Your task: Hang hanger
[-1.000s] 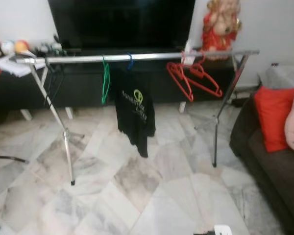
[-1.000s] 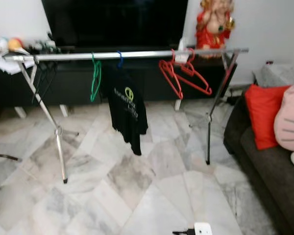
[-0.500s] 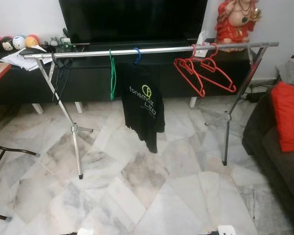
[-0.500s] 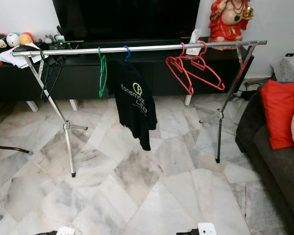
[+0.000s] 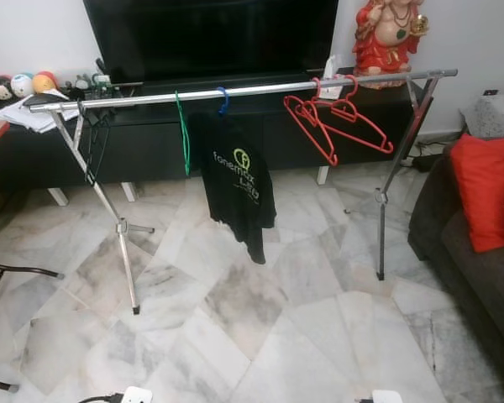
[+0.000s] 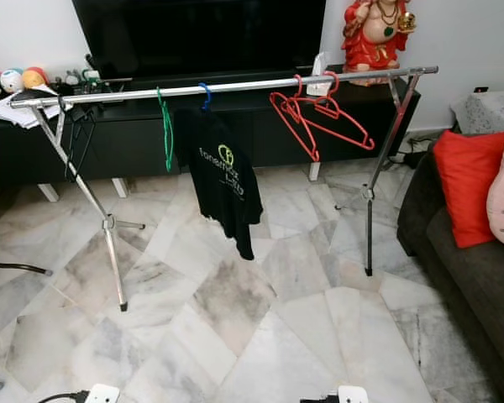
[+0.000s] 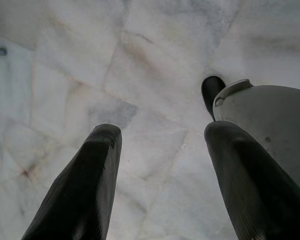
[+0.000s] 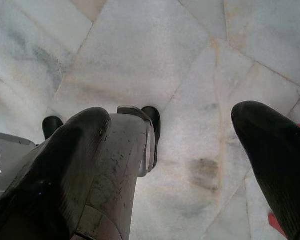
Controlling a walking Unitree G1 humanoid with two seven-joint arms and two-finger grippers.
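— Hanging where, the hangers?
— Two red hangers [image 5: 340,126] and a green hanger [image 5: 183,126] on the rail [image 5: 235,90], beside a black shirt [image 5: 239,185].
— And the grippers?
— Left gripper [image 7: 162,150] and right gripper [image 8: 182,150] both spread apart, empty, above the marble floor [image 5: 260,319].

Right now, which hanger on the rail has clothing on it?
The blue hanger, carrying the black T-shirt. The green hanger beside it and the two red hangers further along the rail hang bare.
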